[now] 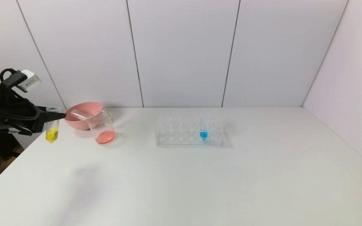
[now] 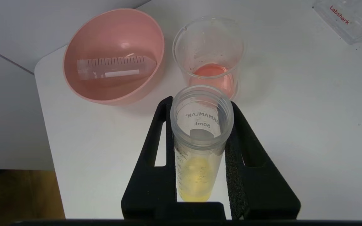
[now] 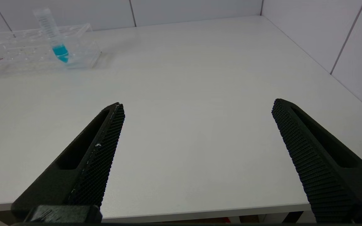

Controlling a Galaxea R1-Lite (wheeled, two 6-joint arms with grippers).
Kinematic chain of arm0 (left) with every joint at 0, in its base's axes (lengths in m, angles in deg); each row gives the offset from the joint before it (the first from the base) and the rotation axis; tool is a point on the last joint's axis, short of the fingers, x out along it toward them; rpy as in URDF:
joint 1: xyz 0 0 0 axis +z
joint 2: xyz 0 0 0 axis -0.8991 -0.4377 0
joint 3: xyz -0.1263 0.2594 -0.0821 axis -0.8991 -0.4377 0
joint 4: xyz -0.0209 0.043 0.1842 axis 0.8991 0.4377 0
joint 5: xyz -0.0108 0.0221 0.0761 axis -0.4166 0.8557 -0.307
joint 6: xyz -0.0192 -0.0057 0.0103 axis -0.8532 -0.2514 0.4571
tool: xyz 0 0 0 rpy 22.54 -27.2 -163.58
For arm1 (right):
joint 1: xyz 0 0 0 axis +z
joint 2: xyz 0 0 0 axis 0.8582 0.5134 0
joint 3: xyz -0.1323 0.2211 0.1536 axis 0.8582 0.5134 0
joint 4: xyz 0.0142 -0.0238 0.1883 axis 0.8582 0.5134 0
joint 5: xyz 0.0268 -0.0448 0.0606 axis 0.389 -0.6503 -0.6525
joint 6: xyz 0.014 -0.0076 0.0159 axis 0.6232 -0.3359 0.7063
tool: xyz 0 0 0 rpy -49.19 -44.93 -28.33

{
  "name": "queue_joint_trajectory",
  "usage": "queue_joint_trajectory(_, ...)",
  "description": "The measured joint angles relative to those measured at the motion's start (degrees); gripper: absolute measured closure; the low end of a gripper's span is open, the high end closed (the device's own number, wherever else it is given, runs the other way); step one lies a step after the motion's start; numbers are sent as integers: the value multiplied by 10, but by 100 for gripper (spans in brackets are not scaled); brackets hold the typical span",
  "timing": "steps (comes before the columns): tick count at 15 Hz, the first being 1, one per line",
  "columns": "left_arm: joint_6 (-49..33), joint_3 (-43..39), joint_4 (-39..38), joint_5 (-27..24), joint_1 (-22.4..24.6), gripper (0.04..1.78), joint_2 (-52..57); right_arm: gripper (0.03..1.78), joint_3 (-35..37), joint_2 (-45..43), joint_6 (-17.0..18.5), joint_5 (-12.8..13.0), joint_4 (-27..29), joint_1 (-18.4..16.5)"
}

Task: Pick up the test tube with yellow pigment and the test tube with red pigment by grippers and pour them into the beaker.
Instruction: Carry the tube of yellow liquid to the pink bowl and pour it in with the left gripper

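Evidently keeping the liquid from spilling ahead of the pour, the left tool (image 2: 200, 157) is clamped on the upright test tube with yellow pigment (image 1: 52, 128), just beside the beaker (image 1: 103, 128) that already holds red liquid, while the right tool (image 3: 196, 150) waits spread apart above the tabletop (image 1: 200, 182).

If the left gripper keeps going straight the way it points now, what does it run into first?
Probably the beaker, which sits just beyond the left gripper and already holds red liquid. The gripper is shut on the test tube with yellow pigment. The pink bowl lies beside that line. Depth is unclear, so height clearance is uncertain.
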Motion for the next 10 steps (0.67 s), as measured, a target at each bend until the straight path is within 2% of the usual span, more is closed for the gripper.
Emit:
queue_joint_trajectory(5, 98, 187, 199, -1, -9, 137, -85, 10, 0, 0, 0, 0, 0, 0)
queue_joint_trajectory(10, 166, 355, 361, 32, -33, 137, -163, 10, 0, 0, 0, 0, 0, 0)
